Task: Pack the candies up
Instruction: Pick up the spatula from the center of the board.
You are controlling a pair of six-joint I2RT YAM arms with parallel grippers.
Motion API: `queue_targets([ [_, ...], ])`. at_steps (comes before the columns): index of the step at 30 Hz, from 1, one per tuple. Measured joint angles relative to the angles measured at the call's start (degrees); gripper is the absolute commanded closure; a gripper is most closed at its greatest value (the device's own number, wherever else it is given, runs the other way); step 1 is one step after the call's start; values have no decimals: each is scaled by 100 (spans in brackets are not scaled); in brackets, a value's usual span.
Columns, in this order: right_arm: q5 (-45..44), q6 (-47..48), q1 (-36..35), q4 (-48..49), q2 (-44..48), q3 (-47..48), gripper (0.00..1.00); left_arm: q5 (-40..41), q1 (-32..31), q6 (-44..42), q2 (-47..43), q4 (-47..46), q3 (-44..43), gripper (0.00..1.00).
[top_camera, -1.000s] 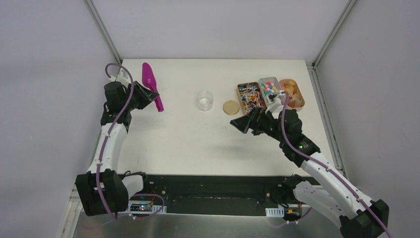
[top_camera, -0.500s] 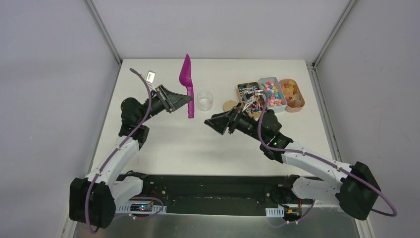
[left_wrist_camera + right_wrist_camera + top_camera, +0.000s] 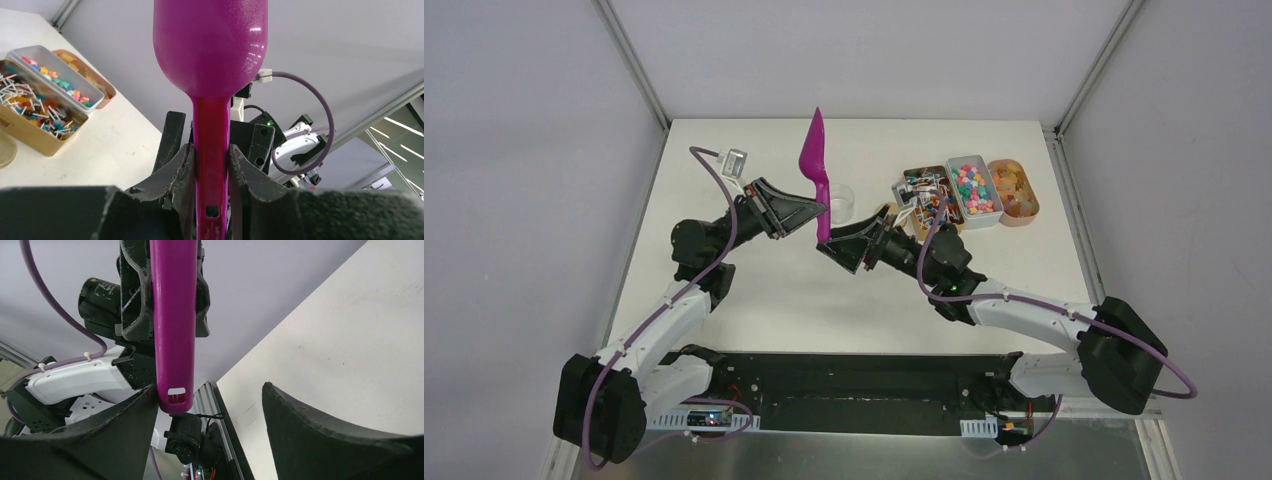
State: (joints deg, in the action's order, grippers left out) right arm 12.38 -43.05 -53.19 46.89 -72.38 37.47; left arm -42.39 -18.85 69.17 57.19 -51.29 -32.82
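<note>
Candies (image 3: 970,186) fill the middle tin (image 3: 987,219). Left gripper (image 3: 211,150) pinches the scoop (image 3: 813,158) by its handle; right gripper (image 3: 209,390) stands open, holding nothing.

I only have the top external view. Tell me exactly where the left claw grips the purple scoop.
Observer: The left wrist view shows the left claw shut on the purple scoop by its handle, close to the bowl.
Operator: Now report the right claw.
Observer: Its wrist view shows the right claw open. The handle's holed end sits beside one finger, not centred in the gap. I cannot tell whether they touch.
</note>
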Motion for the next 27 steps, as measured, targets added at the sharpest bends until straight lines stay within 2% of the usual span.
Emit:
queue_targets([
  [11, 0, 72, -26, 428, -199, 188, 45, 149, -149, 155, -72, -702, 426, 100],
  [17, 87, 61, -46, 553, -271, 219, 79, 249, -146, 201, -17, -866, 549, 98],
  [19, 70, 42, -50, 555, -271, 219, 88, 264, -146, 192, 13, -916, 549, 74],
  [20, 68, 44, -46, 549, -271, 219, 90, 264, -146, 177, 13, -929, 549, 62],
  [22, 76, 101, -42, 505, -254, 219, 93, 260, -146, 127, 15, -918, 542, 43],
  [24, 72, 262, -31, 260, -177, 219, 100, 210, -149, 17, 0, -765, 514, 32],
  [27, 59, 601, 52, -468, 136, 216, 100, 192, -175, -352, -162, -2, 358, 26],
])
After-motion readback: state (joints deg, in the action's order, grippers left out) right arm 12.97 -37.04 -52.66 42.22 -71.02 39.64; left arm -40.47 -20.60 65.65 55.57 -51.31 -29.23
